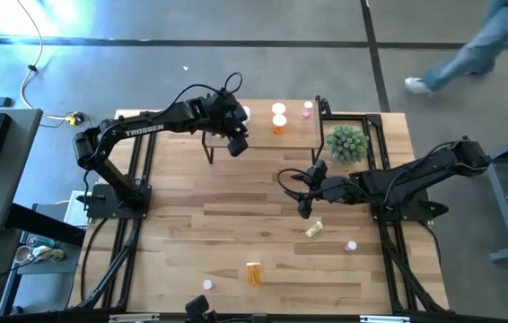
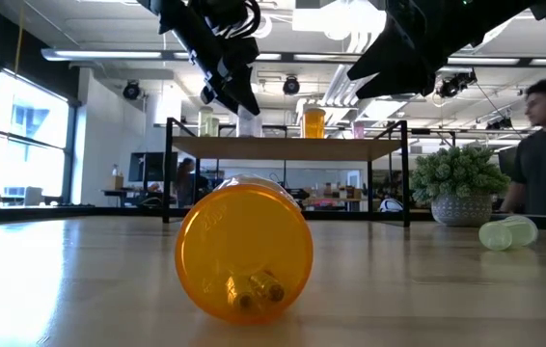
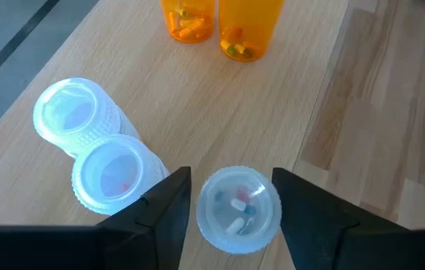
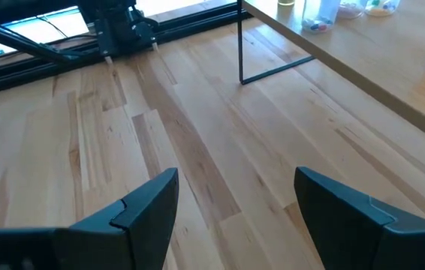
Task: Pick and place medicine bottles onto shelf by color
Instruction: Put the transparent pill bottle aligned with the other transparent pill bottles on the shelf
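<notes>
Shelf (image 1: 263,135) at bench's far edge already sorted: oranges together, clear ones grouped by colour. Left claw (image 3: 231,206) over shelf, spread wide round a clear bottle (image 3: 237,208), prob. just set. Right claw (image 4: 235,210) empty, released, high over bench w/ yellow-green bottle (image 1: 314,230) nearby.

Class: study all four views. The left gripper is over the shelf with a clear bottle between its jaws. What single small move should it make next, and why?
Probably lift the left gripper straight up, clear of the clear bottle. Its jaws stand open on either side of the bottle, which appears to stand on the shelf beside two other clear bottles, so the placing looks done. The right gripper hangs open over bare table.
</notes>
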Robot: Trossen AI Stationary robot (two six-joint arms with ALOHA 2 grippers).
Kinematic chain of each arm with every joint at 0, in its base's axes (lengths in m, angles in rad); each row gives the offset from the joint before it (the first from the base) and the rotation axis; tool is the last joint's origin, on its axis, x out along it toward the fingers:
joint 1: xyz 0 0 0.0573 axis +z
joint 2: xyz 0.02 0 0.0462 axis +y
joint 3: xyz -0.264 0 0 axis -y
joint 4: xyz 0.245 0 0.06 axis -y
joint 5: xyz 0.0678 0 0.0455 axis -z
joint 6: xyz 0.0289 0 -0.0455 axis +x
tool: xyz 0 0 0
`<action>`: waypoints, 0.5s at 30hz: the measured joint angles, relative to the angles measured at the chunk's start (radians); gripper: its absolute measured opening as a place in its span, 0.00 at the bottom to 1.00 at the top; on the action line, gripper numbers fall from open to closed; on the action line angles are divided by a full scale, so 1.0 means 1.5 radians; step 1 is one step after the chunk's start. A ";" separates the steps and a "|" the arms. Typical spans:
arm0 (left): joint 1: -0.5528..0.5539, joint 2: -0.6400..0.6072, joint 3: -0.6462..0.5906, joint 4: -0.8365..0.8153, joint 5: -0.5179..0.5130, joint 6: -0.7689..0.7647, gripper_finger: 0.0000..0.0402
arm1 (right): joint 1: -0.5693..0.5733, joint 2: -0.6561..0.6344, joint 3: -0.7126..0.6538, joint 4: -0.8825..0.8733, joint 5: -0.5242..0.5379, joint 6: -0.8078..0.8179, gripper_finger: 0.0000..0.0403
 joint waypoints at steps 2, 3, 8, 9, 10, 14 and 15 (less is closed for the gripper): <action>0.000 0.000 0.000 0.000 0.000 0.000 0.46 | 0.000 0.000 0.000 0.000 -0.002 0.000 0.64; 0.000 0.000 0.000 0.000 0.000 0.000 0.46 | 0.000 0.000 0.000 0.000 -0.002 0.000 0.64; 0.000 0.000 0.000 0.000 0.000 0.000 0.47 | 0.000 0.000 0.000 0.000 -0.002 0.000 0.64; 0.000 -0.001 0.000 0.000 0.000 0.000 0.47 | 0.000 0.000 0.000 0.000 -0.002 0.000 0.64; 0.000 -0.002 0.000 0.000 0.000 0.000 0.47 | 0.000 0.000 0.000 0.000 -0.002 0.000 0.64; 0.000 -0.008 0.000 -0.001 -0.003 0.001 0.47 | 0.000 0.000 0.000 0.000 -0.002 0.000 0.64; 0.000 -0.012 0.000 -0.001 -0.004 0.002 0.47 | 0.000 0.000 0.000 0.000 -0.002 0.000 0.64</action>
